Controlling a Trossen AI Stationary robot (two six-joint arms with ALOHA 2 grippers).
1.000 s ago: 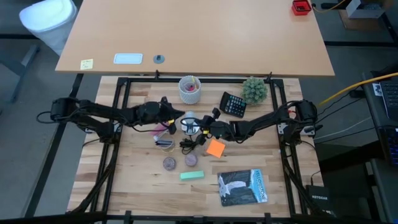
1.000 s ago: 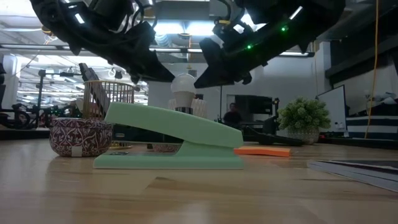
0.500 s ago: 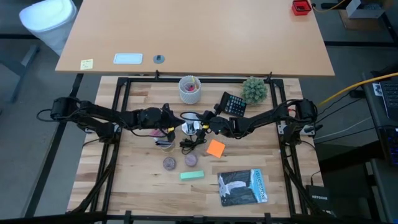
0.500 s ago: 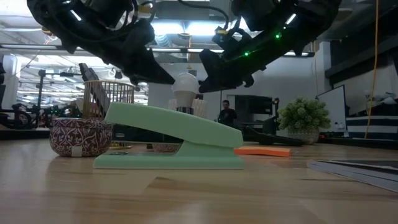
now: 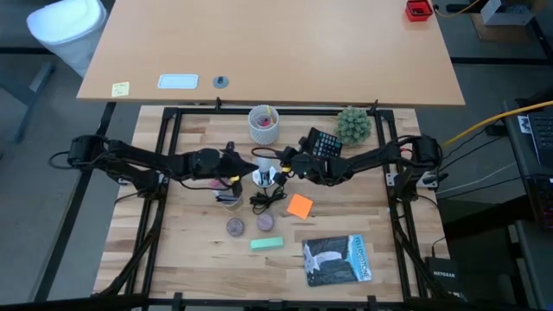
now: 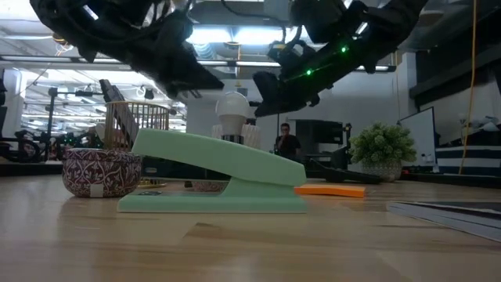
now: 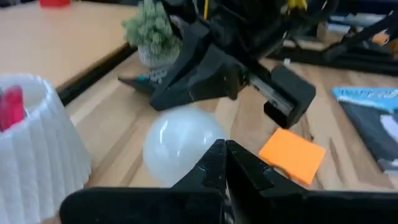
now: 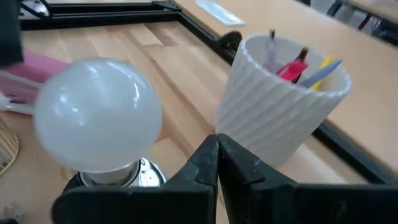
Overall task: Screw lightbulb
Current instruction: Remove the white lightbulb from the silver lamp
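Two closed claws, left claw (image 5: 244,162) and right claw (image 5: 282,164), flanked the upright lightbulb (image 5: 263,175), neither gripping it.

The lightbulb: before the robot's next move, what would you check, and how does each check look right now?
1. Lightbulb upright in its silvery socket: ok.
2. Screwed fully home: cannot tell.
3. Left gripper shut, beside the bulb, holding nothing: ok.
4. Right gripper shut, beside the bulb, holding nothing: ok.
5. White cup stands apart from the bulb: ok.
6. Either gripper touching the bulb: cannot tell.
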